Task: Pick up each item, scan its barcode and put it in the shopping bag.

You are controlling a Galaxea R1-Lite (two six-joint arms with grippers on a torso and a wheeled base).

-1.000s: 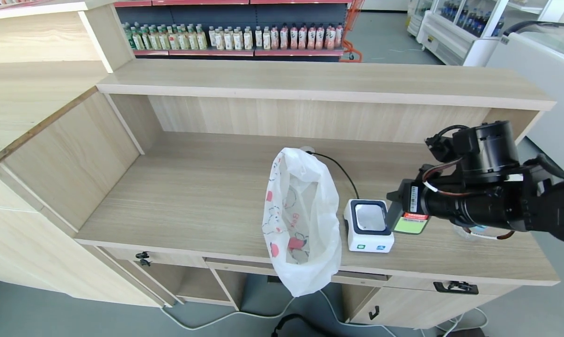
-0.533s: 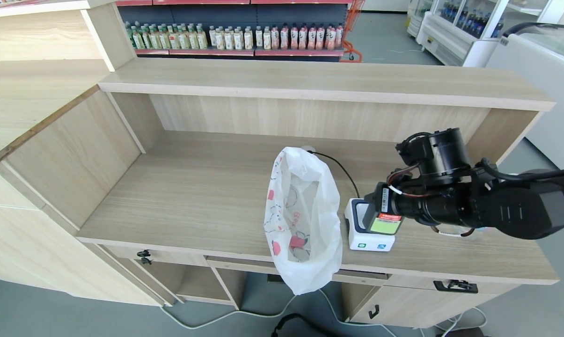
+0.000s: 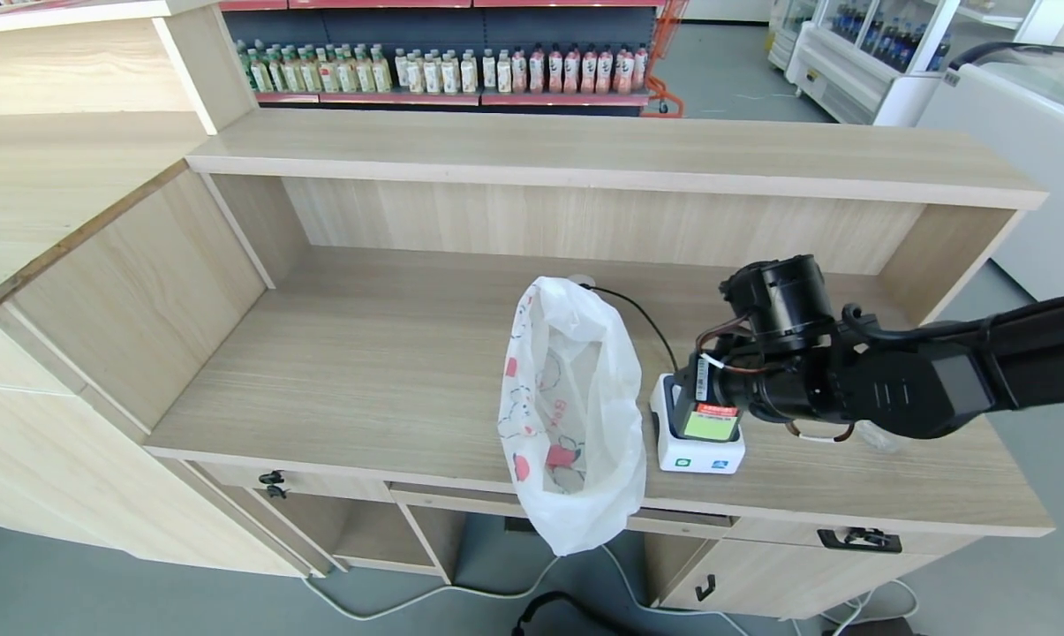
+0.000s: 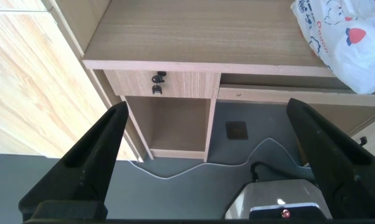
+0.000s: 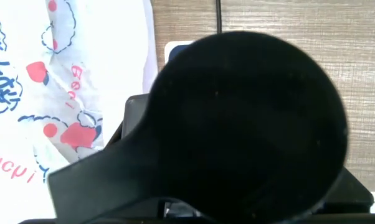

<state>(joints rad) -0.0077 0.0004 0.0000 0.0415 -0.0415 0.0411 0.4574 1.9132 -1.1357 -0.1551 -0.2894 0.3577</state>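
Black fingers of the left gripper stand wide apart with nothing between them. They are high in front of the light wooden desk, facing a drawer front with a small black lock and the grey floor below. On the desk's front edge a white plastic shopping bag printed with red and blue cartoon figures stands open, its lower end sagging over the edge. Just beside the bag, on the robot's right, sits a white box-shaped barcode scanner with a dark window. The right gripper reaches in from the right and is clamped on a small item with a green face and a red band. The item is held directly over the scanner's window, green face toward the front, and whether the two touch cannot be told. A thin black cable runs from the scanner back past the bag's mouth toward the desk's rear panel. Above that panel lies a raised wooden ledge. Beyond it, red shop shelves carry a row of pale drink bottles, and white glass-topped freezers stand farther off to the right.
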